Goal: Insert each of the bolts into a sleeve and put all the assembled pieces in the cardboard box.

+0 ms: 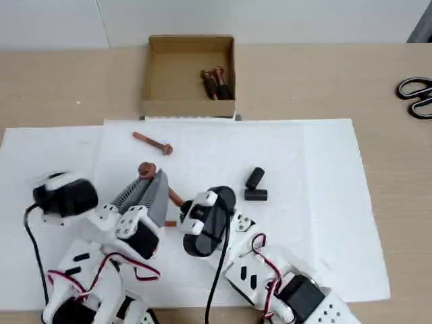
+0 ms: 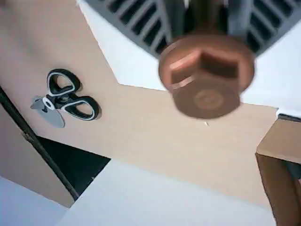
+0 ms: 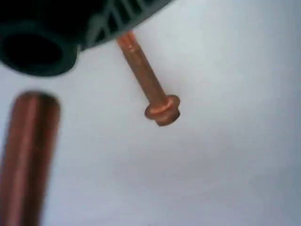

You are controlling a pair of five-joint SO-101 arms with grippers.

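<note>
Copper-coloured hex-head bolt (image 1: 147,170) is clamped in the left gripper (image 1: 152,178) above the white paper sheet (image 1: 304,155). Its long axis runs across the grey ribbed fingers (image 2: 136,16), shank end pointing toward the right gripper. Two short black sleeves (image 1: 256,195) lie on the sheet to the bolt's right, apart from it and nearer the right gripper (image 1: 196,216), whose grasp I cannot tell. Judgement: the shank end, not the head, must meet a sleeve bore. Left wrist view gives the head face-on. High view adds a loose second bolt (image 1: 152,143) and two assembled pieces (image 1: 216,82) in the box.
</note>
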